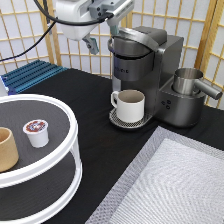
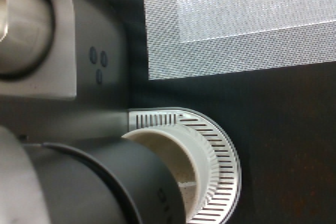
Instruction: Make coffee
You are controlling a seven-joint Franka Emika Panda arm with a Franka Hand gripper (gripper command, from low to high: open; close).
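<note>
Gripper hovering beside the coffee machine, near the exterior view's top.

I am seeing the fingers spread apart and empty, hanging just beside the machine's closed lid. The coffee is sitting upright on the top tier of the round white stand at the exterior view's left, beside a tan cup. A white mug is standing on the machine's drip tray. The wrist view is looking down on that tray, the mug's rim and the dark desk.
</note>
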